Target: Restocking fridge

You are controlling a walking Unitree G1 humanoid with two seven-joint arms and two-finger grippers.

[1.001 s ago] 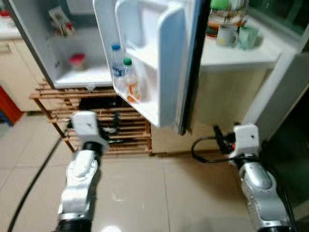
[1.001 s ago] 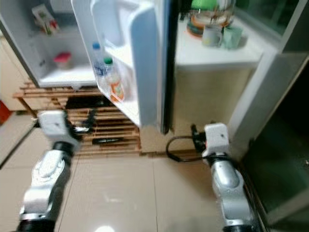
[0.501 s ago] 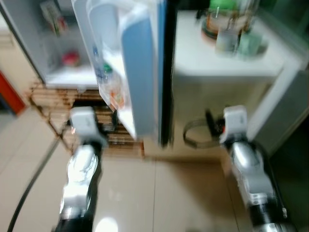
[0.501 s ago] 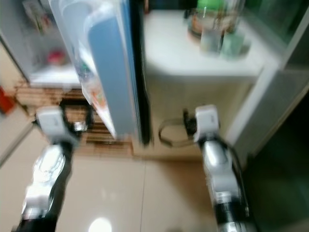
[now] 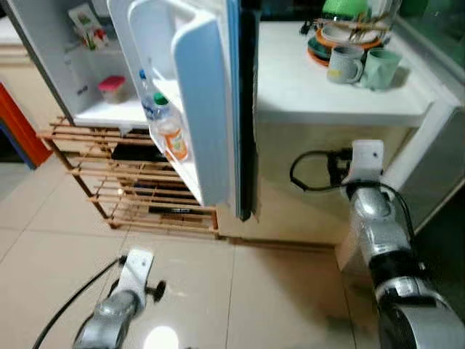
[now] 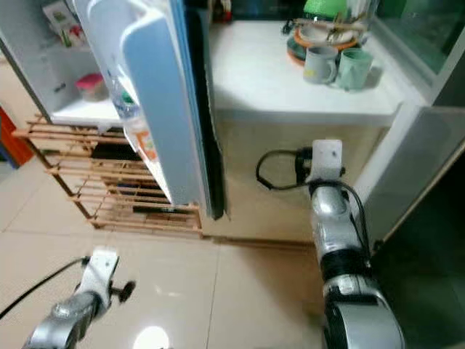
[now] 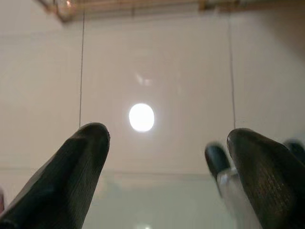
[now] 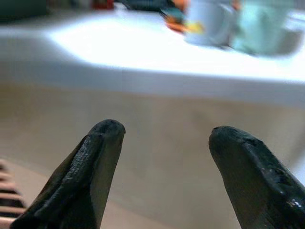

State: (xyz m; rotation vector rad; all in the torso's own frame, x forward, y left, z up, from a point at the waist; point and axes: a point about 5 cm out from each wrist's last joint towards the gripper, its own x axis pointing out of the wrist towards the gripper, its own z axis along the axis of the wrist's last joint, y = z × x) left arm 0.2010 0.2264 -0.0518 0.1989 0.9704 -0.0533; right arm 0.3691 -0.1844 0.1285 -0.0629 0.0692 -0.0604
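Here the left gripper [image 7: 162, 157] hangs low over the pale tiled floor [image 5: 218, 291], its fingers spread apart and holding nothing; the left wrist view adds a round glare of light on the tiles between them. Behind and above it stands a wooden slatted rack [image 5: 138, 182], and on that rack sits the fridge [image 5: 87, 80], its cavity open, with a red-lidded tub [image 5: 112, 87] on the inner shelf and a carton [image 5: 87, 25] against the back wall. The fridge door [image 5: 211, 109] swings out toward the robot, its edge facing the camera, and blocks much of the space between the rack and the bench. In the door's lower pocket two bottles stand upright: a blue-capped bottle [image 5: 147, 102] and, just beside it, a green-capped bottle [image 5: 168, 131] with an orange label. To the right the white bench [image 5: 320, 87] carries two mugs [image 5: 362, 65] and stacked dishes [image 5: 341, 33]. The right gripper [image 8: 164, 167] is raised before the bench front, fingers apart and empty; its wrist view shows the mugs blurred above the bench edge. A black cable [image 5: 309, 174] loops beside that wrist.
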